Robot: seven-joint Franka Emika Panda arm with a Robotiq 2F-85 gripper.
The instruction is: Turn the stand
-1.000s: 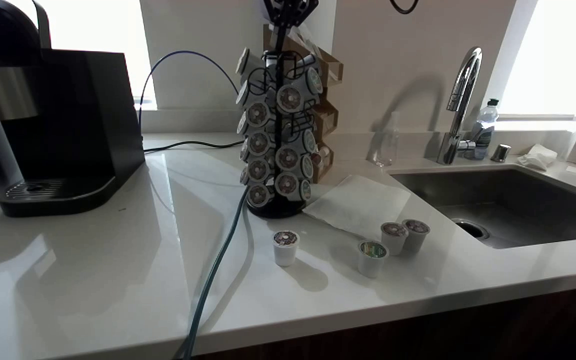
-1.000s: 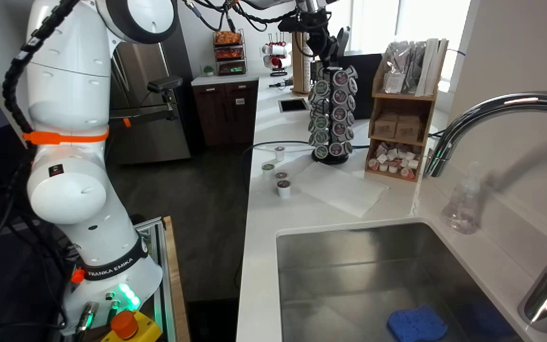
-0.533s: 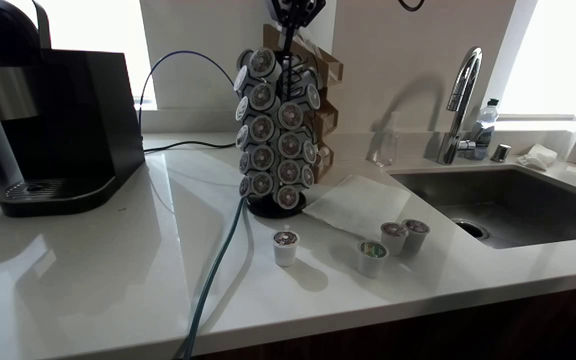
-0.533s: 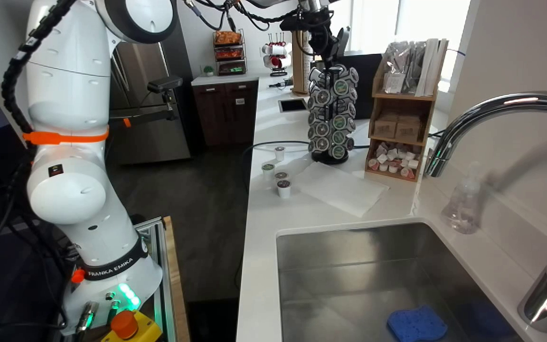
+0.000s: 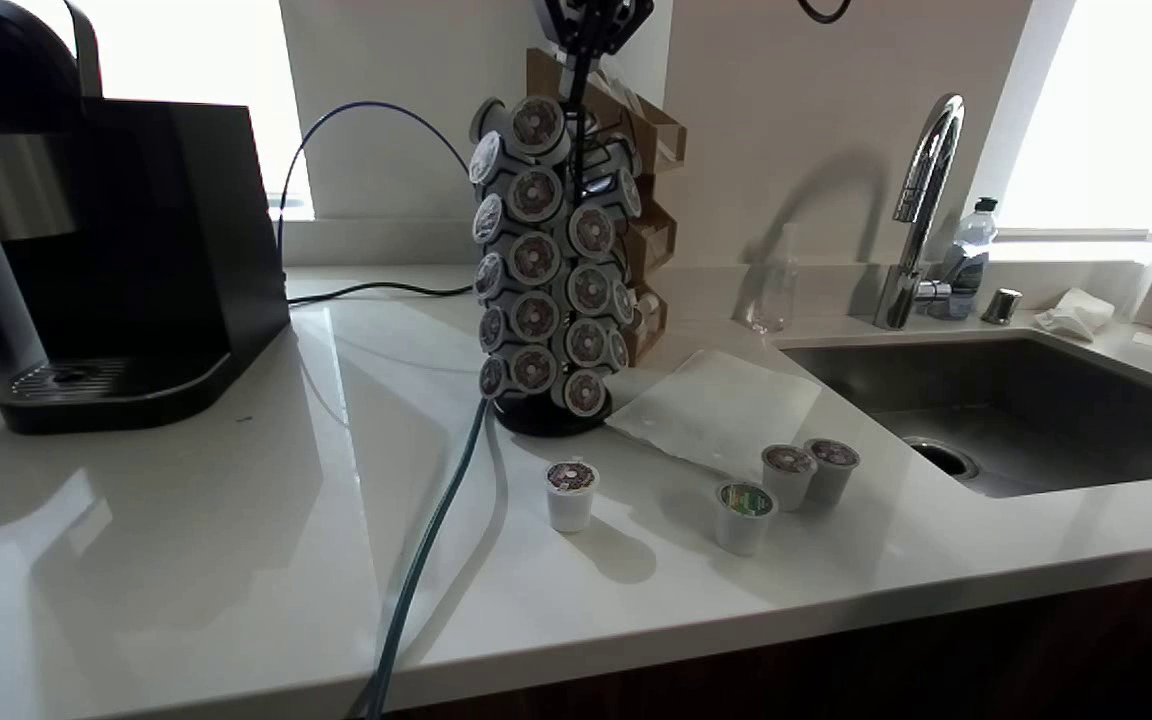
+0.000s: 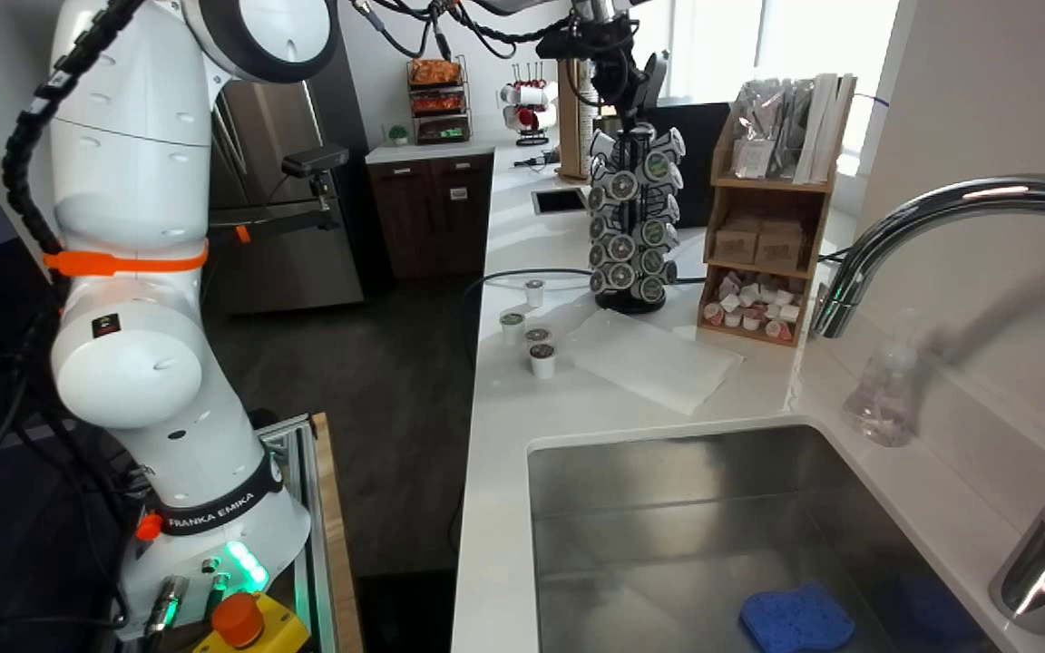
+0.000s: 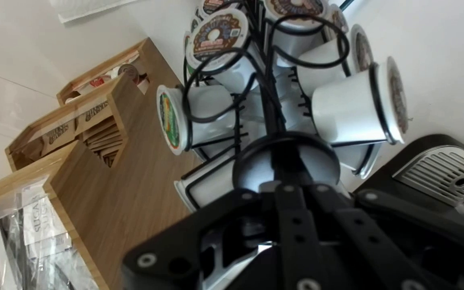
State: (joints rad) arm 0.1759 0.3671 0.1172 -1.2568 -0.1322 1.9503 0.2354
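Stand (image 5: 551, 262) btwn coffee mach. (image 5: 136, 230) & sink (image 5: 996, 375)

A kitchen (sink (image 6: 631, 553), coffee machine (image 5: 176, 210))

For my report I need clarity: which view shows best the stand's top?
The wrist view: it looks down on the stand's top up close, though part is hidden. Both exterior views show it smaller, from the side.

Dark-grey floor (image 6: 359, 399) at eight o'clock in an exterior view, tall stainless-steel fridge (image 6: 287, 263) at ten. Bright white window (image 6: 713, 45) kinda glares at one.
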